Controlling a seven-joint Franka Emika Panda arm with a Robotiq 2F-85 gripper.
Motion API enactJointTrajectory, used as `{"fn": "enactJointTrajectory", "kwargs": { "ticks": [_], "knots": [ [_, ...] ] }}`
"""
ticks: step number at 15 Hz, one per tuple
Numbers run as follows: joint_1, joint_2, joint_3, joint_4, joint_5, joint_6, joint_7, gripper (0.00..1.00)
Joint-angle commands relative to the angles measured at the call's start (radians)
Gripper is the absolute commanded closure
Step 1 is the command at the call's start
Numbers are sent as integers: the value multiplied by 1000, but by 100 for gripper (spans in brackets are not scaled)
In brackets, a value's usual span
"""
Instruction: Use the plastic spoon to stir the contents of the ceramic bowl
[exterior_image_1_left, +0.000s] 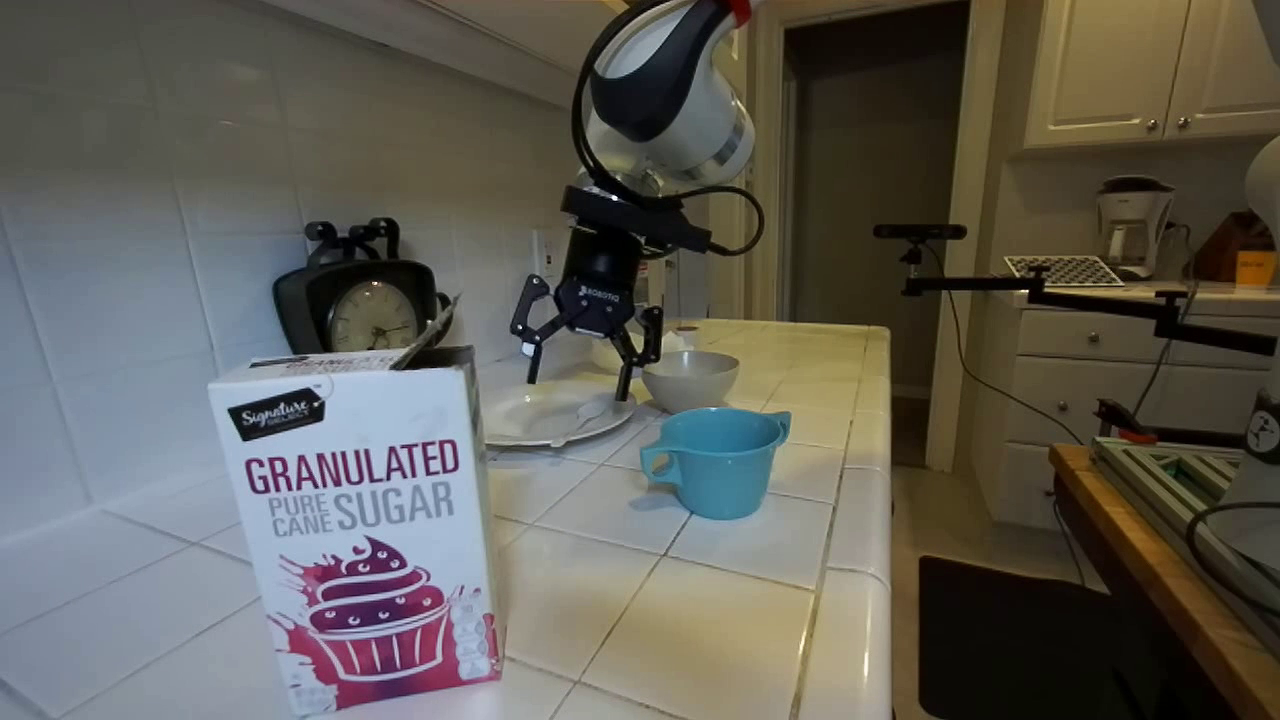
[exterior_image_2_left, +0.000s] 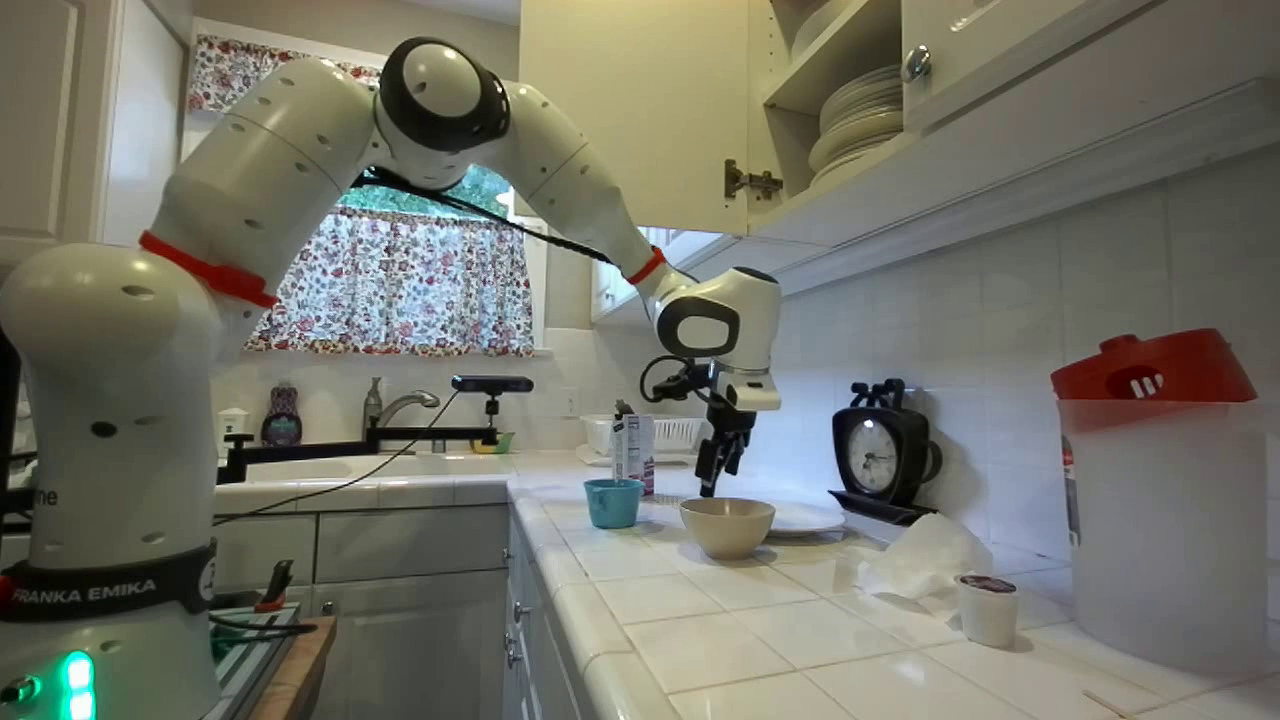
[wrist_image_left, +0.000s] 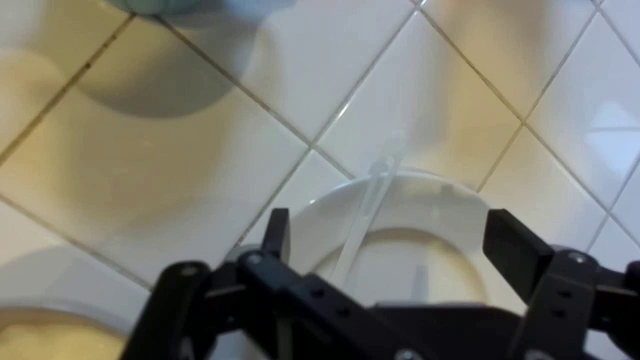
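The clear plastic spoon (wrist_image_left: 356, 232) lies across the rim of the flat white plate (wrist_image_left: 440, 200) in the wrist view. Its handle end sticks out past the rim. It also shows faintly in an exterior view (exterior_image_1_left: 580, 425). My gripper (wrist_image_left: 387, 235) is open and empty above the plate, with the spoon between its fingers, nearer the left one. The gripper also shows in an exterior view (exterior_image_1_left: 578, 390). The ceramic bowl (exterior_image_1_left: 690, 382) stands upright beside the plate and also shows in an exterior view (exterior_image_2_left: 728, 530). Only its edge (wrist_image_left: 60, 307) shows at lower left in the wrist view. Its contents cannot be made out.
A light-blue cup (exterior_image_1_left: 715, 470) stands near the counter edge. A sugar box (exterior_image_1_left: 360, 540) stands beyond the plate. A black clock is by the wall. Crumpled paper (exterior_image_2_left: 925, 555), a small pod (exterior_image_2_left: 988, 612) and a red-lidded container (exterior_image_2_left: 1165, 520) stand along the counter.
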Motion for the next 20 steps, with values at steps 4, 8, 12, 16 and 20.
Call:
{"fn": "enactJointTrajectory", "kwargs": {
  "ticks": [4,8,12,16,20],
  "knots": [
    [13,33,4,24,-48,20,107,0],
    [9,48,8,30,-45,26,103,9],
    [7,53,8,36,-46,27,99,42],
    [6,56,10,43,-47,22,94,60],
    [3,60,14,48,-43,16,88,48]
  ]
}}
